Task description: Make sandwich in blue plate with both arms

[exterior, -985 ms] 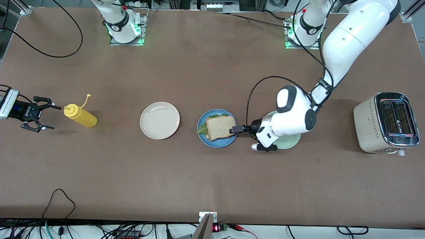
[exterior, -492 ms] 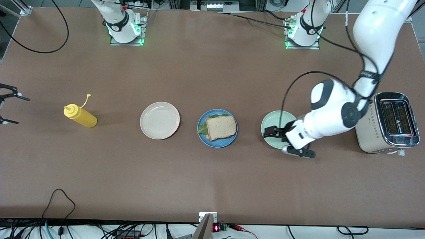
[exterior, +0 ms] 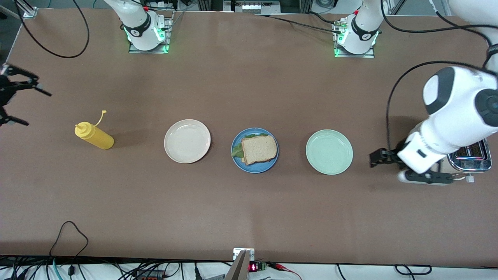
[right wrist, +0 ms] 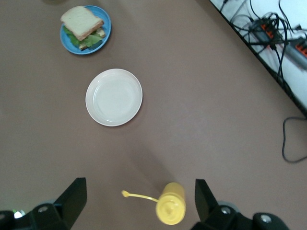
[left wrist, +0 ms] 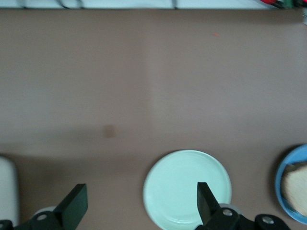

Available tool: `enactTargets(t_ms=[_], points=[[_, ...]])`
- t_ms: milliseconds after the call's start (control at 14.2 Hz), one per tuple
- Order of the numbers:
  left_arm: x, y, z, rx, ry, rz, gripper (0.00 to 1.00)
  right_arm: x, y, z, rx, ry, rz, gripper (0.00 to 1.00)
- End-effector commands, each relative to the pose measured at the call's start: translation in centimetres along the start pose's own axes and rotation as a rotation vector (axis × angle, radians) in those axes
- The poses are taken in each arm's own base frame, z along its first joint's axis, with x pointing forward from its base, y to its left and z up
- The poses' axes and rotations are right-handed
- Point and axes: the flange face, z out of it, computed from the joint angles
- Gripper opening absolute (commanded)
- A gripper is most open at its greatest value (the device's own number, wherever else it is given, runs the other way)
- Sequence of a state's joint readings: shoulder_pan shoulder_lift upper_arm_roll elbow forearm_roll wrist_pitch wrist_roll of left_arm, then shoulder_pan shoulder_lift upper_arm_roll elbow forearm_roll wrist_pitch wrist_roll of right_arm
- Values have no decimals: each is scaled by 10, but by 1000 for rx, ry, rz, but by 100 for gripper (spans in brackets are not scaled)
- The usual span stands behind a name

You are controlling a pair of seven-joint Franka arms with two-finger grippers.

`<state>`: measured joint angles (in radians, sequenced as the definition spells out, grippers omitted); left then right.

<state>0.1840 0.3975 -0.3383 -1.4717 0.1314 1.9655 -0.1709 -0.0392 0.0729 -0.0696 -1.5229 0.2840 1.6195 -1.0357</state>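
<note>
Blue plate [exterior: 255,166] at frame centre carries the sandwich [exterior: 258,149]; left gripper [exterior: 376,158] and right gripper [exterior: 24,99] hover at opposite edges, fingers apart.

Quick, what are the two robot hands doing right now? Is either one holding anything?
Left hand: open, holding nothing, between the mint-green plate and the toaster.
Right hand: open, holding nothing, at the table's edge.

A wide brown table [exterior: 249,77] carries a yellow plastic squeeze bottle [exterior: 94,135], a round cream-white plate [exterior: 187,140], a round blue plate [exterior: 255,165], a mint-green plate [exterior: 329,151] and a cream-and-chrome toaster [exterior: 472,157], all in one row.
</note>
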Motion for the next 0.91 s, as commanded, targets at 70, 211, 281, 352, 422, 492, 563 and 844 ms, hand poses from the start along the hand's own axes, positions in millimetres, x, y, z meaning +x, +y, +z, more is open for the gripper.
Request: enactTargets(t_ms=[70, 211, 281, 352, 422, 492, 563, 844], points=[[-24, -49, -76, 37, -29, -101, 100, 41, -44, 17, -75, -106, 344, 100], [-43, -66, -109, 56, -56, -79, 100, 52, -53, 35, -149, -180, 474, 100], [-52, -65, -123, 56, -64, -71, 100, 51, -52, 44, -154, -196, 544, 100], [-61, -62, -131, 56, -93, -66, 100, 50, -51, 53, -152, -208, 609, 100], [-68, -57, -138, 54, -103, -56, 100, 49, -47, 61, -152, -218, 643, 100], [-76, -55, -136, 54, -114, -44, 100, 49, -42, 65, -154, -218, 651, 100], [-85, -58, -136, 53, -119, -25, 100, 45, -38, 62, -159, -215, 659, 100], [-110, -62, -133, 53, -107, -30, 100, 11, -17, 36, -170, -191, 735, 100]])
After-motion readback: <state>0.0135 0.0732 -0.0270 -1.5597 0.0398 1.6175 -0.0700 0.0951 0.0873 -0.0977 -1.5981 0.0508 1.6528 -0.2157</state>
